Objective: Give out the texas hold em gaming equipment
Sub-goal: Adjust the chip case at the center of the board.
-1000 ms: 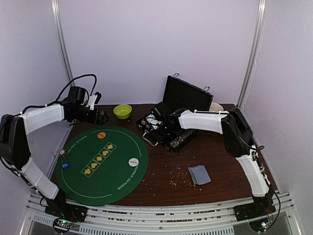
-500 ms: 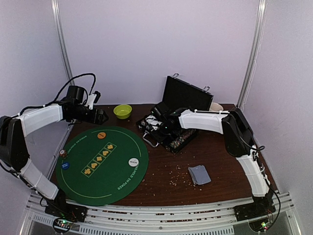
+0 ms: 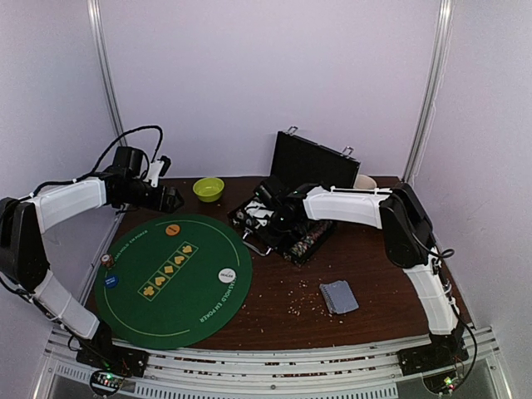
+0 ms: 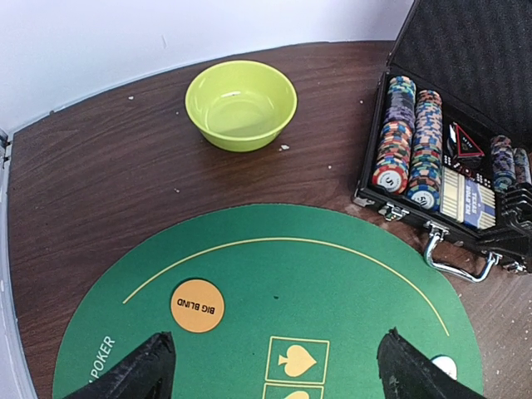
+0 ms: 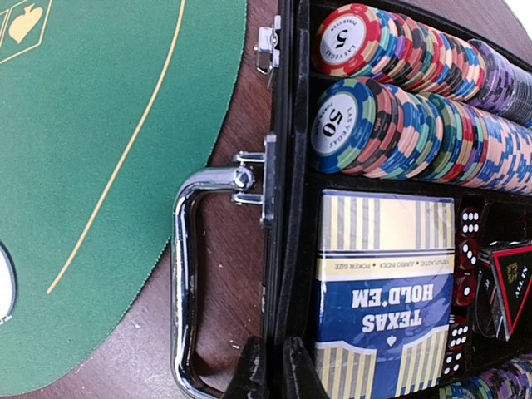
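Note:
The open black case (image 3: 287, 229) holds rows of multicoloured poker chips (image 5: 399, 100), a blue Texas Hold'em card box (image 5: 382, 291) and red dice (image 5: 465, 266). My right gripper (image 3: 274, 218) is shut on the case's front wall (image 5: 287, 249), beside the chrome handle (image 5: 187, 274). A grey-blue stack of cards (image 3: 338, 297) lies at the near right. The white dealer disc (image 3: 227, 273) and an orange Big Blind disc (image 4: 197, 306) lie on the green mat (image 3: 166, 283). My left gripper (image 4: 278, 378) is open and empty above the mat's far edge.
The lime-green bowl (image 4: 241, 104) stands at the back beyond the mat. A mug (image 3: 366, 181) shows behind the case lid (image 3: 316, 162). A blue disc (image 3: 110, 280) and a small chip stack (image 3: 105, 260) sit at the mat's left edge. Walls close in on both sides.
The case has shifted slightly to the left with my right gripper holding its front wall. The left arm has barely moved.

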{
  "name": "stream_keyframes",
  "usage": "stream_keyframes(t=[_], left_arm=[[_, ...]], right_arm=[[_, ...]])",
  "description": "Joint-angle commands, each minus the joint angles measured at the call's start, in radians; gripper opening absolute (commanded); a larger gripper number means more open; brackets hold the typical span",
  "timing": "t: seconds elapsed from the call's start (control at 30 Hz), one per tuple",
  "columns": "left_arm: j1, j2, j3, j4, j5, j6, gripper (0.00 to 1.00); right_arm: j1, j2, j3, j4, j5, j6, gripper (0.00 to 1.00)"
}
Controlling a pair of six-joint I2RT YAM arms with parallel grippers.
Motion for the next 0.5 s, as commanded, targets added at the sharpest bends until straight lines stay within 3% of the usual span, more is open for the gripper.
stream_keyframes(t=[0.0, 0.33, 0.47], left_arm=[[0.000, -0.028, -0.007, 0.015, -0.005, 0.015, 0.88], [0.000, -0.031, -0.013, 0.016, -0.007, 0.023, 0.88], [0.000, -0.030, -0.013, 0.017, -0.007, 0.025, 0.88]], right_arm=[[0.074, -0.042, -0.027, -0.148, -0.163, -0.036, 0.00], [0.066, -0.076, 0.031, -0.158, -0.154, -0.028, 0.00], [0.060, -0.074, 0.083, -0.154, -0.162, -0.018, 0.10]])
